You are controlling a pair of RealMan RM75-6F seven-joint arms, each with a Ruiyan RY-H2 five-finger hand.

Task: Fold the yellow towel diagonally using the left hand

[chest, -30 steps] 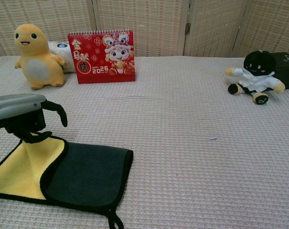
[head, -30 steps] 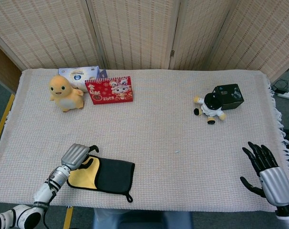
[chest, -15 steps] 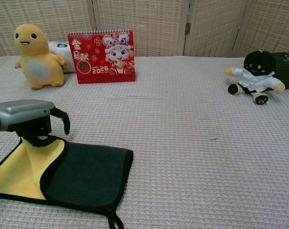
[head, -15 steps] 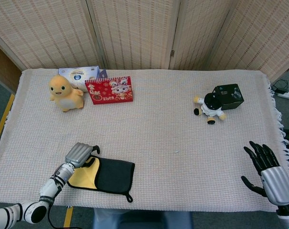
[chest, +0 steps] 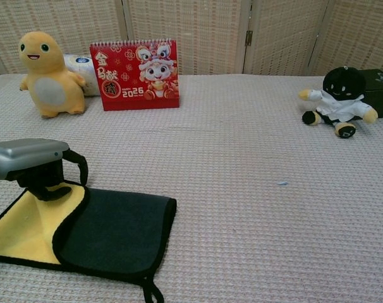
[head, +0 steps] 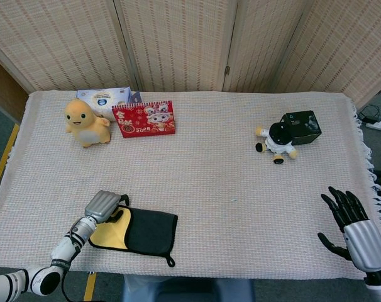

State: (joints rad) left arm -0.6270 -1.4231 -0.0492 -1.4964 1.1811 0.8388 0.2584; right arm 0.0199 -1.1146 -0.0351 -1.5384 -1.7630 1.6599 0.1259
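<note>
Yellow towel [chest: 27, 230] lay at the table's [head: 209, 163] front-left corner, dark side [chest: 115, 230] up over most of it, only a yellow wedge showing at left. Left hand [chest: 33, 167] sat over the far-left corner, fingers curled down onto the yellow edge; we could not tell whether cloth was actually pinched. Right hand [head: 351, 223] hovered spread and empty near the front-right corner. We judged a good fold needed a firm pinch of that corner, a low lift, and a carry straight toward the opposite corner near the hanging loop [chest: 150, 291].
</note>
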